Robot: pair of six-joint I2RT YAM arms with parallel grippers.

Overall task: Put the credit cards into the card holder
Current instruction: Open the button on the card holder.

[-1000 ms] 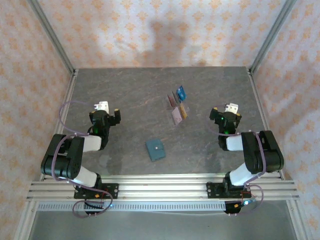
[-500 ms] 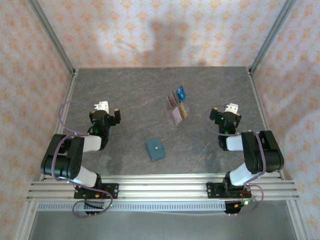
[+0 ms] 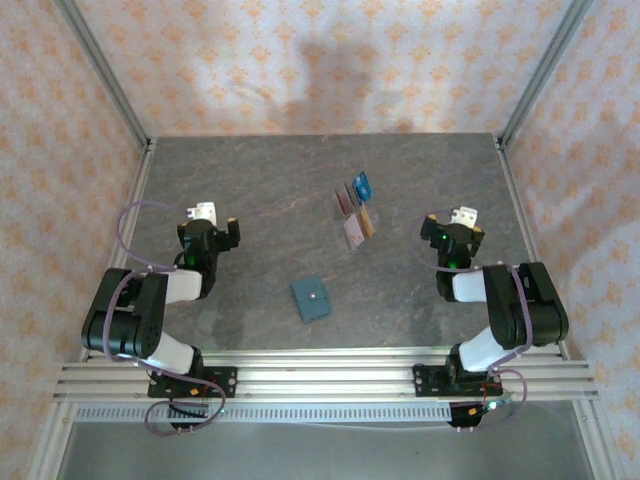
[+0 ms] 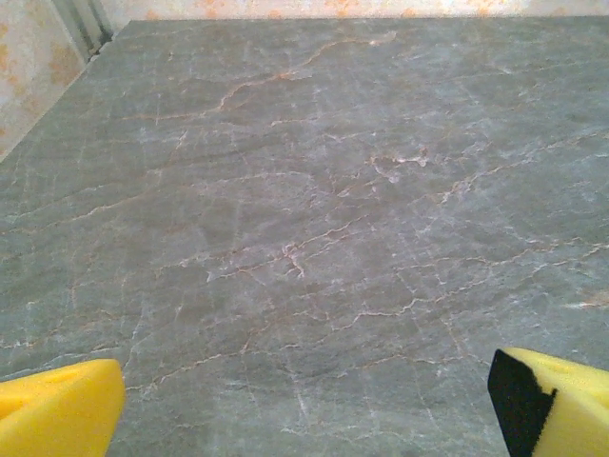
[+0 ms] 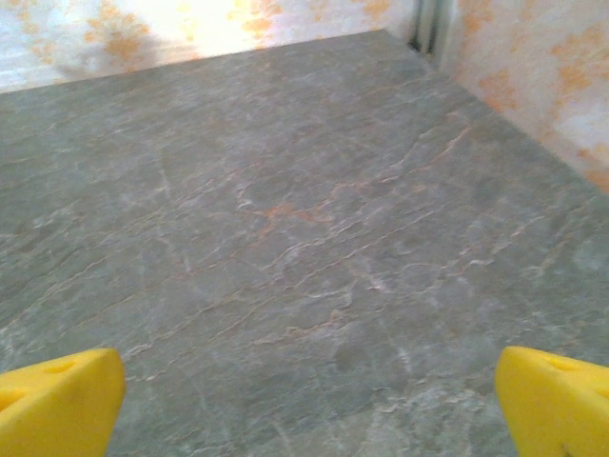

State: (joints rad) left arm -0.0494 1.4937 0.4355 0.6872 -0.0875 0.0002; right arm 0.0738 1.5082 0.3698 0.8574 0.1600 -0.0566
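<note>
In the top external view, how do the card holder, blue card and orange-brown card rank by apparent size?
Largest: card holder.
Then blue card and orange-brown card: both look small, too alike to rank with confidence.

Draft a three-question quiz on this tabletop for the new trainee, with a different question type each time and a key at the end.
1. True or false: on the table, the card holder lies nearer the near edge than the credit cards do.
2. Multiple choice: what is the left claw holding? A) a card B) the card holder C) nothing
3. Short answer: what colour is the credit card farthest from the near edge?

Key:
1. True.
2. C, because its jaws are wide open over bare table.
3. Blue.
</note>
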